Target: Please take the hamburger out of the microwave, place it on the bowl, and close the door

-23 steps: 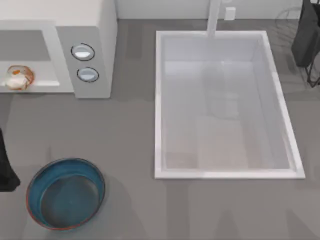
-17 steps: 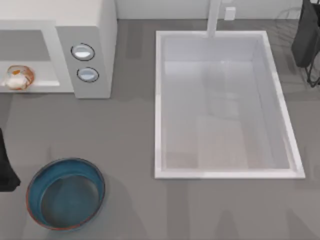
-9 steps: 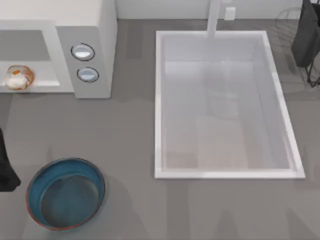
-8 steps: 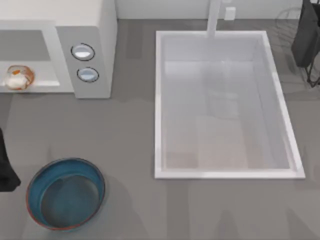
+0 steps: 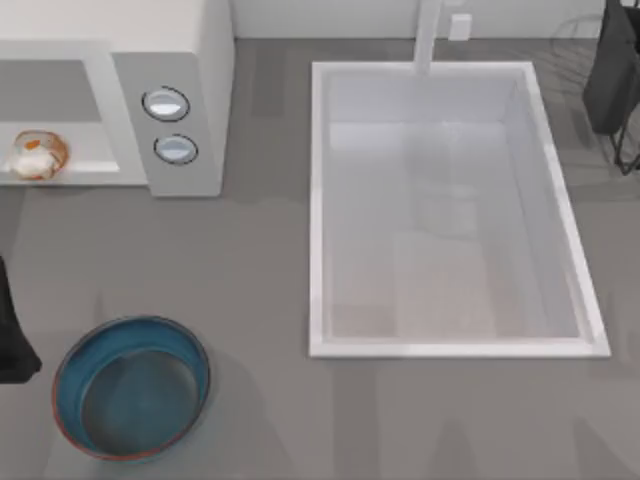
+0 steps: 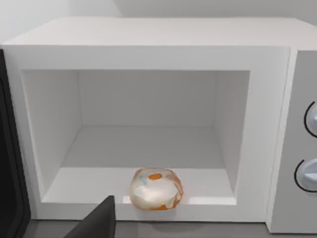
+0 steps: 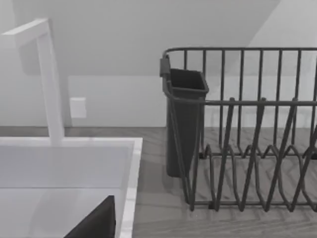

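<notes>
The white microwave (image 5: 170, 60) stands at the table's back left with its cavity open. The hamburger (image 5: 38, 155), a cream lump with orange patches, lies at the cavity's front lip (image 6: 156, 189). A dark upright panel (image 6: 9, 168) stands beside the opening and looks like the open door. The blue-teal bowl (image 5: 132, 387) sits on the table near the front left, with nothing in it. My left arm (image 5: 10, 330) is a dark shape at the left edge, between bowl and microwave. One finger of my left gripper (image 6: 96, 223) hangs well short of the hamburger. My right gripper (image 7: 94, 223) faces the sink's back right.
A large white sink basin (image 5: 450, 210) with a tap (image 5: 428, 35) takes up the table's middle and right. A dark wire dish rack (image 7: 247, 129) with a cutlery holder (image 5: 610, 70) stands at the back right. Bare grey tabletop lies between microwave, bowl and sink.
</notes>
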{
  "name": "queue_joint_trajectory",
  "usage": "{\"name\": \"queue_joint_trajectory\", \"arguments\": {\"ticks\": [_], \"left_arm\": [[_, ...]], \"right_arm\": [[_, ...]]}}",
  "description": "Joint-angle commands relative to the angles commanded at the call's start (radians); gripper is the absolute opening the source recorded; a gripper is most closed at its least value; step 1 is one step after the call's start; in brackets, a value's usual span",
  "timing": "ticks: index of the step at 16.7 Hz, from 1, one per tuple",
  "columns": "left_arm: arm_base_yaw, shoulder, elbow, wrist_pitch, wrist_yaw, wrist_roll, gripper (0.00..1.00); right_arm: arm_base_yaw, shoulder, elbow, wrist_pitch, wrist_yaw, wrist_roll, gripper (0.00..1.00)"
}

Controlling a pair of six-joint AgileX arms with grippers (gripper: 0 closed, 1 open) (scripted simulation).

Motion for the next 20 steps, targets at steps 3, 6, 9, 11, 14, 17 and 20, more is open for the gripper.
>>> {"name": "queue_joint_trajectory", "arguments": {"ticks": [3,6,9,11,14,17,20], "left_arm": [[0.001,0.029,0.010,0.015,0.002,0.001,1.00],[0.006,0.146,0.049,0.075,0.008,0.003,1.00],[0.014,0.340,0.115,0.176,0.019,0.008,1.00],[0.021,0.502,0.170,0.259,0.028,0.011,1.00],[0.032,0.781,0.265,0.403,0.044,0.018,1.00],[0.045,1.086,0.369,0.561,0.061,0.025,1.00],[0.057,1.400,0.475,0.722,0.078,0.032,1.00]], "right_arm": [[0.000,0.000,0.000,0.000,0.000,0.000,1.00],[0.000,0.000,0.000,0.000,0.000,0.000,1.00],[0.000,0.000,0.000,0.000,0.000,0.000,1.00],[0.000,0.000,0.000,0.000,0.000,0.000,1.00],[0.000,0.000,0.000,0.000,0.000,0.000,1.00],[0.000,0.000,0.000,0.000,0.000,0.000,1.00],[0.000,0.000,0.000,0.000,0.000,0.000,1.00]]}}
